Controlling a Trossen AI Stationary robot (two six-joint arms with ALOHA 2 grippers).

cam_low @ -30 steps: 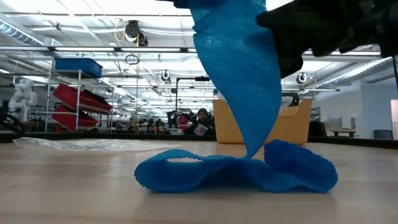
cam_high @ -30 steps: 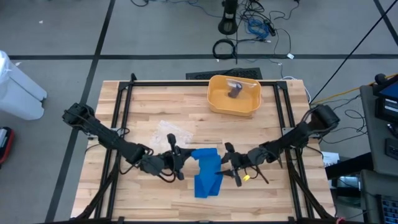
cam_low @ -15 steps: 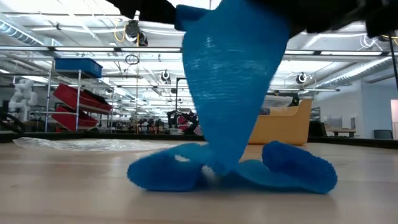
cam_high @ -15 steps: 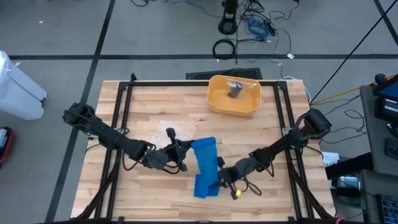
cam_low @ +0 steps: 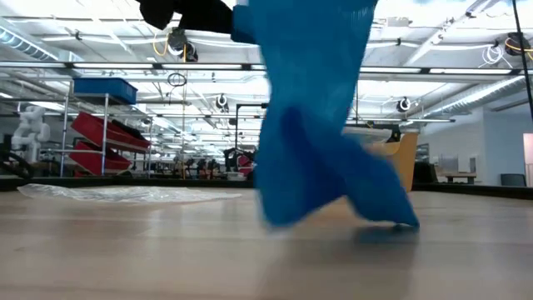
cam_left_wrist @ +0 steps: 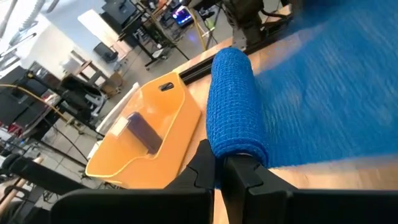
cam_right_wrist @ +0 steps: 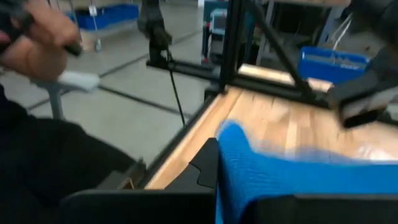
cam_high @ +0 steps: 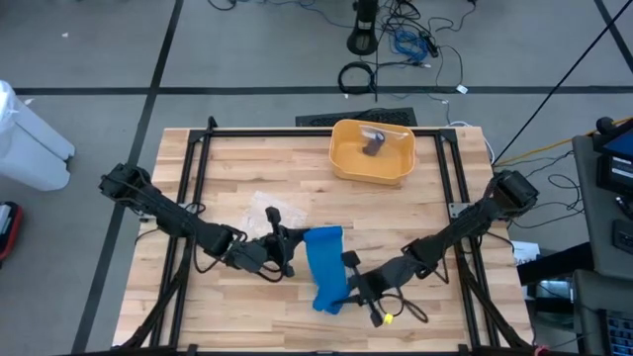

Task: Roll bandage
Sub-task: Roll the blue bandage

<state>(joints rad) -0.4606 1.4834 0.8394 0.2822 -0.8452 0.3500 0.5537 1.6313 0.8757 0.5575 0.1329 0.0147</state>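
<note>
The table (cam_high: 247,168) was a wooden top inside a black frame (cam_high: 316,133). The left arm (cam_high: 163,210) reached in from the left edge, and the right arm (cam_high: 465,229) from the right edge, both toward the front centre.

A yellow bin (cam_high: 372,151) stood near the far edge, well apart from both grippers, with a small dark item (cam_high: 374,146) inside. A clear plastic wrapper (cam_high: 269,206) lay on the wood just beyond the left gripper.

The blue bandage (cam_high: 326,267) was at the front centre of the table, between the two grippers. Its rolled end (cam_left_wrist: 235,99) sat at the left gripper (cam_high: 287,247), whose fingers were pressed together, pinching the roll. The loose strip ran from there to the right gripper (cam_high: 348,285), whose fingers were closed tight on the strip's free end (cam_right_wrist: 249,168). In the low view the bandage (cam_low: 316,117) hung down from above, its lowest fold at or just above the wood.
</note>
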